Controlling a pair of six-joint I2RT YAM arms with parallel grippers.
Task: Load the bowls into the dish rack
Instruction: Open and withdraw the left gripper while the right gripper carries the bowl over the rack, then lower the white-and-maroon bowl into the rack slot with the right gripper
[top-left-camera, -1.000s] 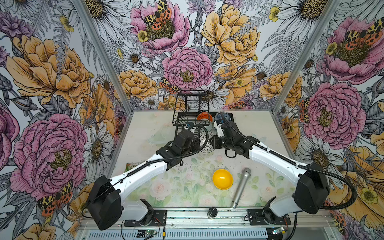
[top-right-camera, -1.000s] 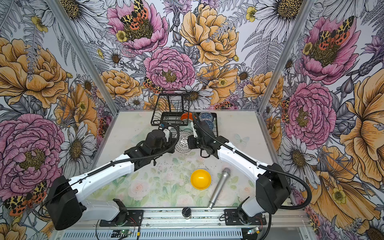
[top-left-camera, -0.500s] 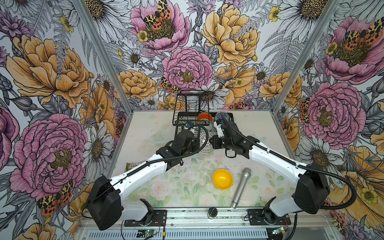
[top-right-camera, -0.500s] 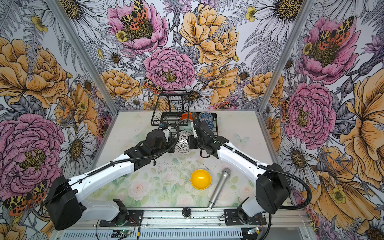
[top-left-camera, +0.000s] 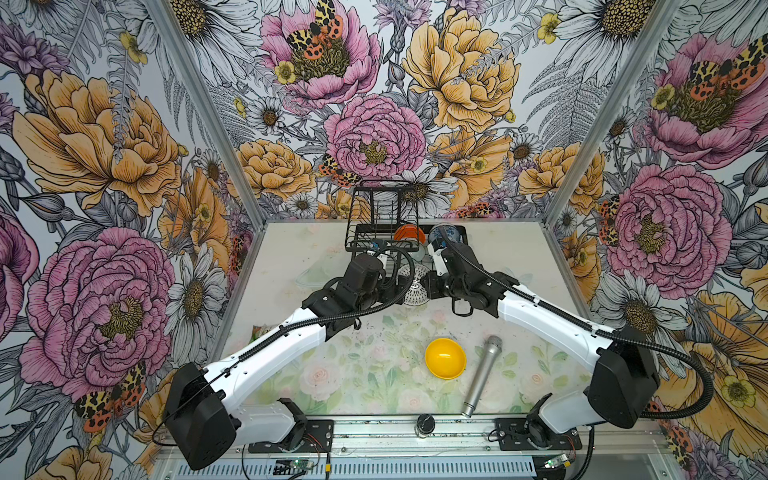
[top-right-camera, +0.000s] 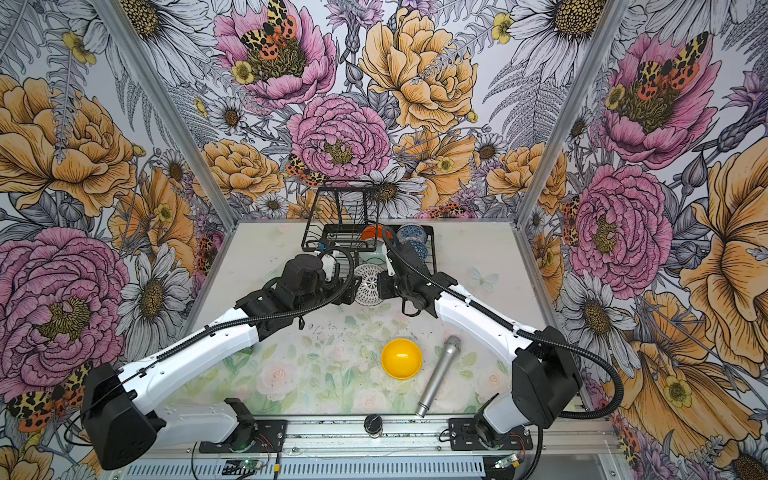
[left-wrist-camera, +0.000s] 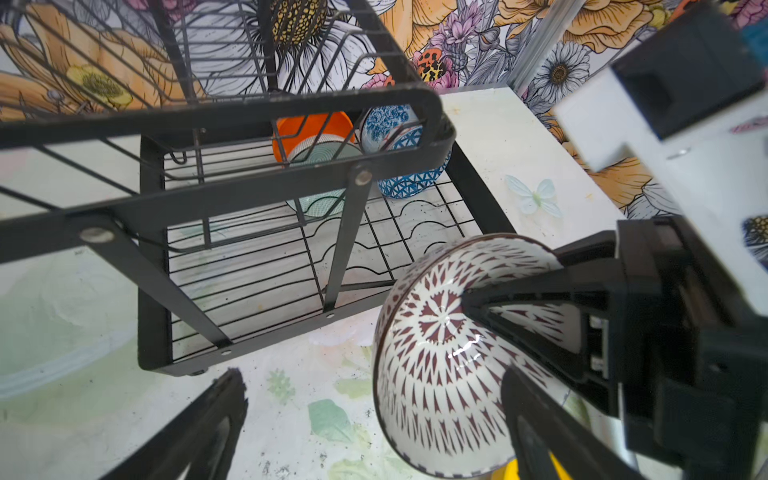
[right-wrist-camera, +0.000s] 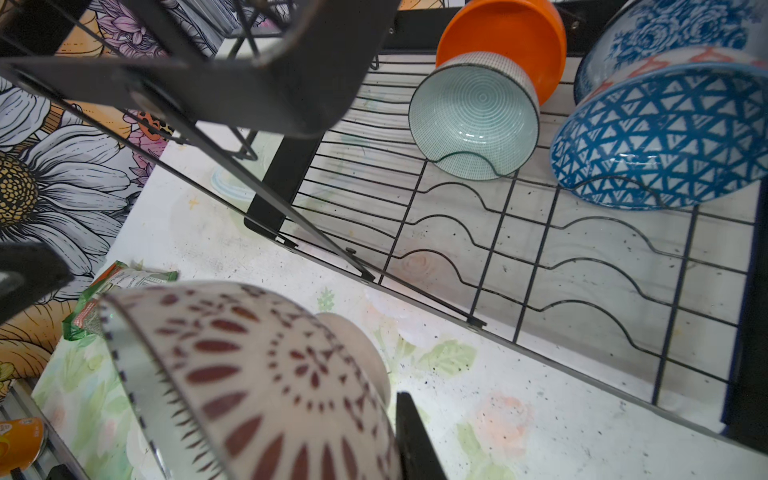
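A white bowl with a dark red pattern (left-wrist-camera: 436, 353) (top-left-camera: 415, 283) hangs on its side just in front of the black wire dish rack (left-wrist-camera: 249, 116) (top-left-camera: 376, 192). My right gripper (right-wrist-camera: 374, 401) is shut on its wall, one finger inside and one outside. My left gripper (left-wrist-camera: 370, 376) stands open, its fingers wide apart on either side of the bowl's rim. In the rack lean an orange bowl (right-wrist-camera: 511, 33), a teal bowl (right-wrist-camera: 473, 124), a blue floral bowl (right-wrist-camera: 685, 29) and a blue triangle-patterned bowl (right-wrist-camera: 665, 137). A yellow bowl (top-left-camera: 444, 358) (top-right-camera: 402, 358) sits upright on the table.
A silver microphone (top-left-camera: 482, 374) lies right of the yellow bowl. A green packet (right-wrist-camera: 120, 286) lies at the table's left edge. A small black knob (top-left-camera: 424, 424) sits on the front rail. The rack's raised upper tier (top-right-camera: 345, 203) overhangs its left part.
My left gripper has opened and let go of the patterned bowl. The right gripper still holds the bowl, and both arms have barely moved.
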